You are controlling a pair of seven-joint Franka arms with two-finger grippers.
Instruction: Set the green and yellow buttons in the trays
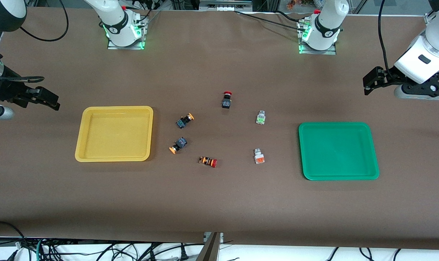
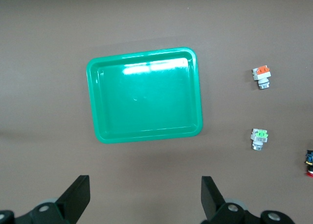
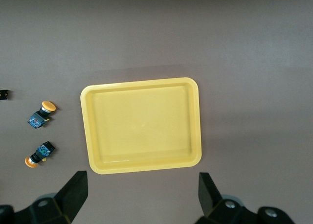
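Observation:
The yellow tray and the green tray lie empty. Two black buttons with yellow-orange caps lie beside the yellow tray and show in the right wrist view. A white green-faced button and a white orange-faced button lie beside the green tray. My right gripper hangs open and empty over bare table at the right arm's end. My left gripper hangs open and empty at the left arm's end.
A black switch with a red mushroom cap stands mid-table, farther from the front camera than the buttons. An orange-banded switch with a red cap lies nearer to the camera. The brown table runs wide around them.

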